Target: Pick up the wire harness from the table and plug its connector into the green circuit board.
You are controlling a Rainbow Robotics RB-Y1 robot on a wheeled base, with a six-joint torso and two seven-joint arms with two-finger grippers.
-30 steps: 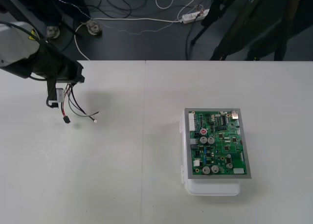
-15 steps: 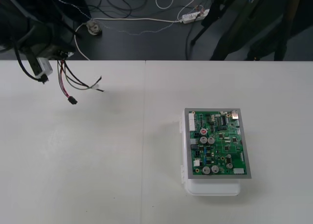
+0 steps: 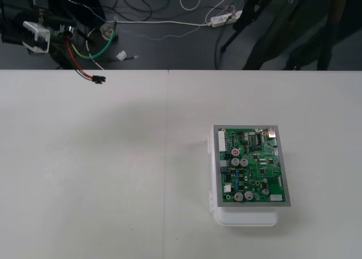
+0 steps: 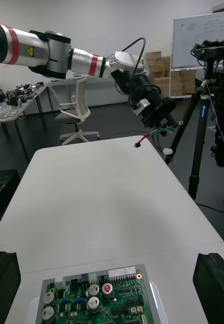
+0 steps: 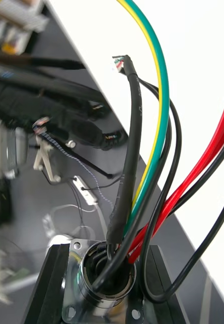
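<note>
My left gripper (image 3: 55,37) hangs high at the far left, over the table's far edge, shut on the wire harness. In the left wrist view its fingers (image 5: 55,283) clamp the round metal socket (image 5: 103,277), and red, black and green-yellow wires (image 5: 157,152) rise out of it. The small black plug (image 3: 99,80) dangles free on the red wire above the table's far edge. On its white base (image 3: 246,216) at the right, the green circuit board (image 3: 251,165) lies with nothing touching it. My right gripper (image 4: 108,259) is open off to the right of the board (image 4: 94,298), facing the left gripper (image 4: 153,107) and the plug (image 4: 137,145).
Cables and a power strip (image 3: 223,18) lie on the dark floor beyond the table. A tripod (image 3: 266,33) stands past the far right edge. Bare table surface (image 3: 141,174) stretches between the harness and the board.
The left gripper has lifted the harness off the table and swung it up and back toward the far left edge. The plug now hangs in the air. The board has not moved.
</note>
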